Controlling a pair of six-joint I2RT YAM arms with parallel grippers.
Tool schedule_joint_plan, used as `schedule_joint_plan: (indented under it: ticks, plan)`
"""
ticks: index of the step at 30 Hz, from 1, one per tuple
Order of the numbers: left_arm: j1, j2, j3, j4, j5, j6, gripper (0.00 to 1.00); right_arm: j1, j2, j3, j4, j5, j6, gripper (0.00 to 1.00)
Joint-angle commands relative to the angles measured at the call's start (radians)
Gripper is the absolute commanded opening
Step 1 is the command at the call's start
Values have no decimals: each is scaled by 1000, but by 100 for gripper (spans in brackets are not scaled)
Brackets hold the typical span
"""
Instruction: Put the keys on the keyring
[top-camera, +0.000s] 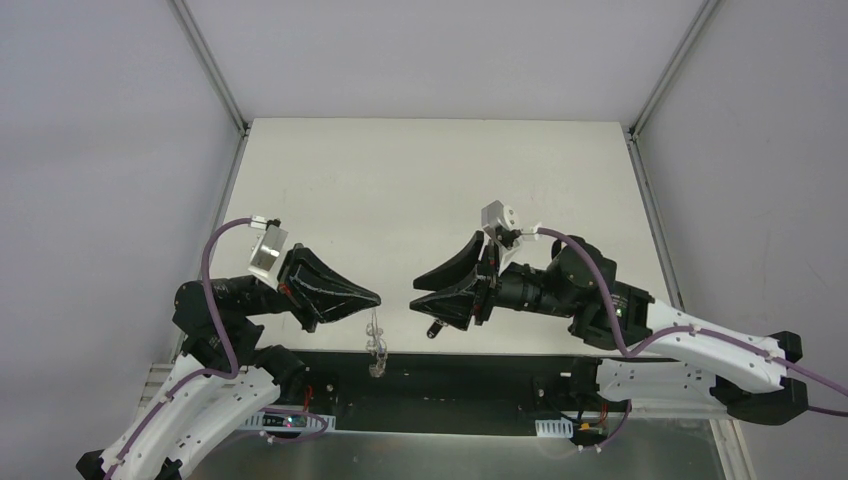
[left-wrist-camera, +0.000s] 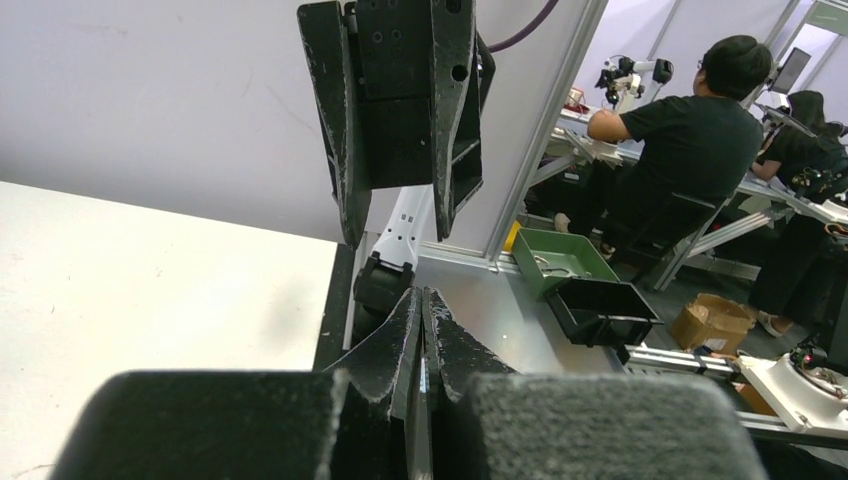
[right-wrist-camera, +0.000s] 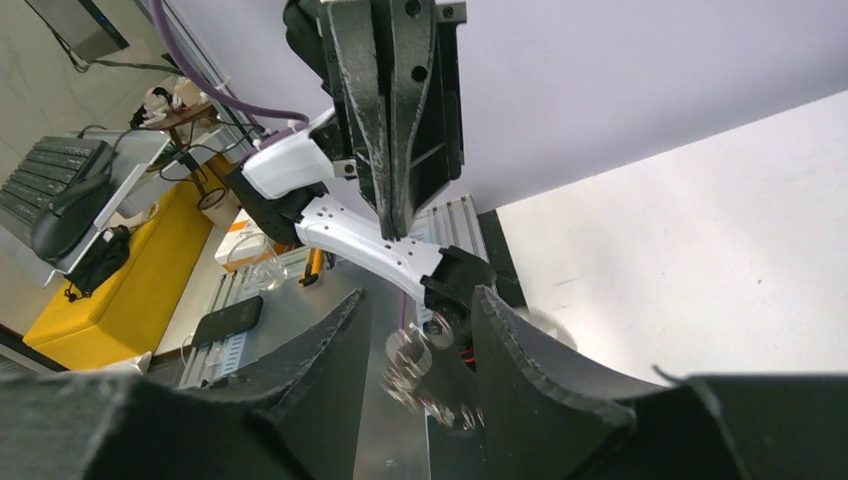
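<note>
Left fingers (top-camera: 370, 298) pinched on keyring (top-camera: 376, 345); right fingers (top-camera: 425, 282) parted.

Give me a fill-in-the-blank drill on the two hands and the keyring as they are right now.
1. The left hand is clamped ____, with the keyring dangling beneath it.
2. The right hand, facing it, is ____.
3. Both hands hover by the ____ edge of the table, just above the arm bases.

Missing words: shut; open; near.
</note>
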Motion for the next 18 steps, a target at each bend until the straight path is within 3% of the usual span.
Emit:
schedule_joint_plan:
  ticks: [1,8,18]
  plan:
    - [8,-1,22,47,-13,19,0,1,6,11,-28,9,-1,45]
    - [8,-7,22,-5,-36,53,0,2,62,34,-66,33,-24,45]
    - [8,-49,48,-354,-205,193,0,2,102,-48,-158,156,59,48]
